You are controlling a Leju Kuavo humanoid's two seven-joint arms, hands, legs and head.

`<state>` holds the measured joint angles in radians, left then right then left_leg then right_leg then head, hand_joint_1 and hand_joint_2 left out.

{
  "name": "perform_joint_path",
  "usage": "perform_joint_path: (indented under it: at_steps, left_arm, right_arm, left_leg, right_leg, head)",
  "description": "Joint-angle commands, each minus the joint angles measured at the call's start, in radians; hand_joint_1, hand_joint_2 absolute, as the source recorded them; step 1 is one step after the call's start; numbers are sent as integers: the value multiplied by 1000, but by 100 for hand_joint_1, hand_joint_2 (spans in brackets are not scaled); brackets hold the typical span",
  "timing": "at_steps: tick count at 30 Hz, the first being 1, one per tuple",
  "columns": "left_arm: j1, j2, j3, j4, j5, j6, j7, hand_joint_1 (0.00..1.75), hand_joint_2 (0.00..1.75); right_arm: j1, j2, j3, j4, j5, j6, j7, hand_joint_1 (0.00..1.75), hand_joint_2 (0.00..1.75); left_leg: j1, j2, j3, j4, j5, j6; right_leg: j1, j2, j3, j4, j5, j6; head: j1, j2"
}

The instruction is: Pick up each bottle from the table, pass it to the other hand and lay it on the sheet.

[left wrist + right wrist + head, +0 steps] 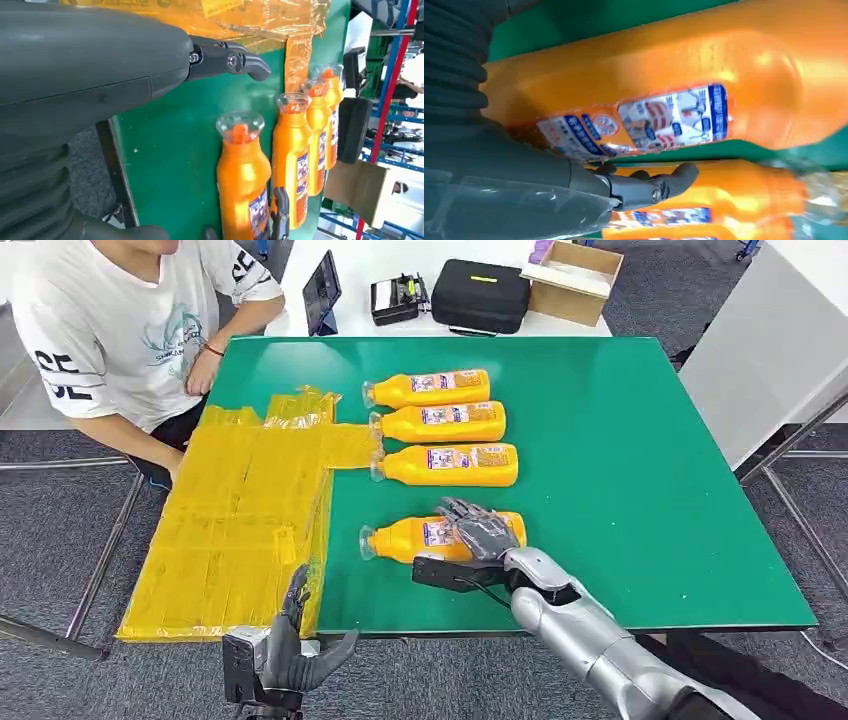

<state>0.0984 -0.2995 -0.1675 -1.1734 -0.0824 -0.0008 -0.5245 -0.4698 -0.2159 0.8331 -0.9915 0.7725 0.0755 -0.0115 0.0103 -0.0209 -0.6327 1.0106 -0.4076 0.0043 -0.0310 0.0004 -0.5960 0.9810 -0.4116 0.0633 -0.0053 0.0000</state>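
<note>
My right hand (480, 530) drapes the bottle (415, 537) nearest me, grip unclear; I should wrap mid-body, left hand (300, 650) empty, fingers spread.

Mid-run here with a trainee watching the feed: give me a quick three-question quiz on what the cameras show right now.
1. True or false: the yellow sheet already has a bottle lying on it.
2. Which bottle is the right hand on? A) the farthest from the robot B) the nearest bottle C) one standing upright
3. Fill in: the left hand hangs at the table's near edge, by the sheet's ____ corner, holding nothing.

Key
1. False: all four bottles lie on the green table, none on the sheet.
2. B: its fingers drape over the nearest bottle, which lies apart from the row of three.
3. Near.
</note>
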Motion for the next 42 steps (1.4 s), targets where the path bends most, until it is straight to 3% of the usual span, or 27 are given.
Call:
perform_joint_path:
  at_steps: [1,13,14,15,17,18,19,20,32,33,35,40,42]
  left_arm:
    - [-35,-1,13,54,0,2,6,0,175]
    - [-43,-2,10,69,1,2,5,0,175]
    - [-43,-1,10,69,0,2,5,0,175]
    - [-43,-1,9,68,0,2,5,0,175]
    - [-45,0,6,71,0,1,6,0,175]
    - [-46,0,5,72,0,1,6,0,175]
    - [-48,0,4,75,0,1,6,0,175]
    - [-48,1,3,76,0,1,6,0,175]
    - [-50,3,-3,86,3,2,9,0,175]
    - [-54,6,-6,93,7,3,9,0,175]
    - [-54,6,-6,93,7,3,9,0,175]
    - [-15,11,-14,38,30,13,-9,0,175]
    - [2,18,-22,8,38,20,-14,0,175]
  right_arm:
    - [-9,-32,29,34,12,7,17,0,175]
    - [-16,-12,35,69,16,17,19,5,175]
    - [-15,-11,36,70,16,17,18,47,175]
    - [-15,-10,35,73,14,17,17,141,175]
    - [-14,-5,37,87,13,19,14,171,175]
    - [-14,-3,38,93,13,20,14,152,175]
    - [-14,0,40,100,12,20,10,171,175]
    - [-16,0,42,103,12,21,8,175,175]
    - [-29,2,50,110,2,18,-15,175,175]
    - [-19,-8,24,75,-54,2,-73,175,175]
    - [-19,-8,24,75,-54,2,-73,175,175]
    - [191,114,-255,-247,-186,-242,-222,175,175]
    - [243,144,-313,-367,-196,-285,-245,175,175]
  left_leg:
    - [1,1,6,0,-2,0]
    - [0,1,5,-1,-1,0]
    - [0,1,5,-1,-1,0]
    - [1,1,7,-1,-2,0]
    - [1,2,7,-1,-2,0]
    - [1,1,6,-1,-1,0]
    - [0,1,5,-1,-1,0]
    - [1,1,7,-1,-1,0]
    - [0,1,6,-1,-1,0]
    - [1,2,8,-1,-2,0]
    - [0,1,7,-1,-1,0]
    - [2,2,9,-1,-2,0]
    - [1,2,6,0,-2,0]
  right_leg:
    - [2,-1,7,-2,-2,-4]
    - [0,0,5,-1,0,-2]
    - [0,0,5,-1,0,-1]
    - [1,0,7,-2,-1,-3]
    - [1,0,8,-2,-1,-3]
    - [1,0,7,-2,0,-3]
    - [0,0,5,-1,0,-2]
    - [1,0,7,-2,-1,-3]
    - [0,0,6,-1,0,-2]
    - [1,0,8,-2,-1,-3]
    - [0,0,7,-1,0,-2]
    - [2,-1,10,-2,-2,-4]
    - [1,1,6,-1,-1,-3]
  head:
    - [0,0]
    - [0,0]
    - [0,0]
    - [0,0]
    - [0,0]
    - [0,0]
    - [0,0]
    - [0,0]
    - [0,0]
    - [0,0]
    - [0,0]
    - [0,0]
    - [0,0]
